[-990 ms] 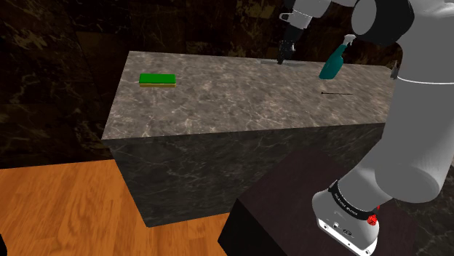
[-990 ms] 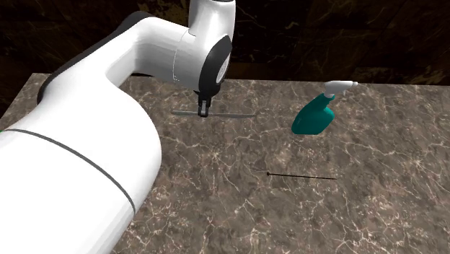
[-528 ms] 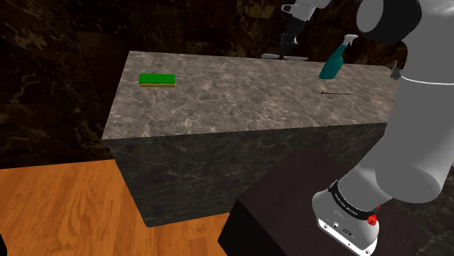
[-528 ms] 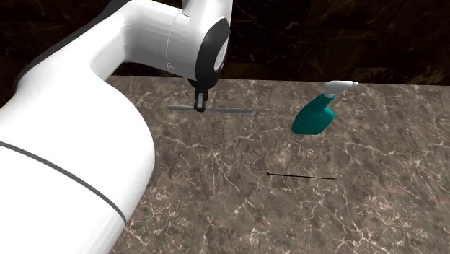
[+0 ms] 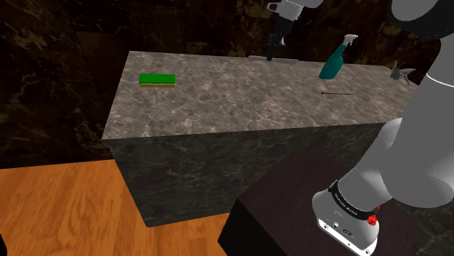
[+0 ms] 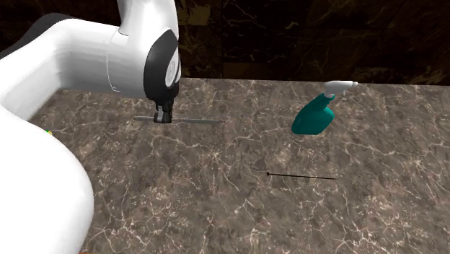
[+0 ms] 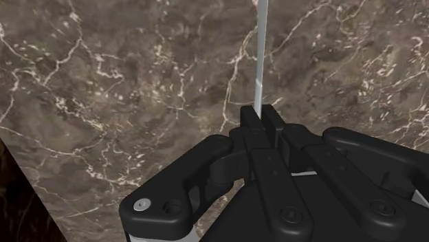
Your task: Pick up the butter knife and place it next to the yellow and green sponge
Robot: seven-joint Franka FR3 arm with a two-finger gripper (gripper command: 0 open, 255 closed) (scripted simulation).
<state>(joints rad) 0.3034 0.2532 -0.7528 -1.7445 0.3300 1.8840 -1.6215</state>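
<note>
Shoulder view: the gripper (image 5: 272, 52) hangs over the back edge of the marble counter (image 5: 218, 98), clamped on the butter knife (image 5: 256, 57), which pokes out on both sides. The green and yellow sponge (image 5: 158, 79) sits well apart from it, near the counter's left end. A teal spray bottle (image 5: 335, 64) stands to the right of the gripper, with a thin dark stick (image 5: 337, 93) lying just in front of the bottle.

Second exterior view: the gripper (image 6: 164, 115) has the knife (image 6: 195, 120) pinched near one end. The knife is level, with the long part running toward the spray bottle (image 6: 312, 115). The stick (image 6: 301, 176) lies closer to the camera.

Wrist view: both black fingers (image 7: 251, 127) are squeezed tight on the knife (image 7: 259, 55), and the blade sticks straight out over the marble.
</note>
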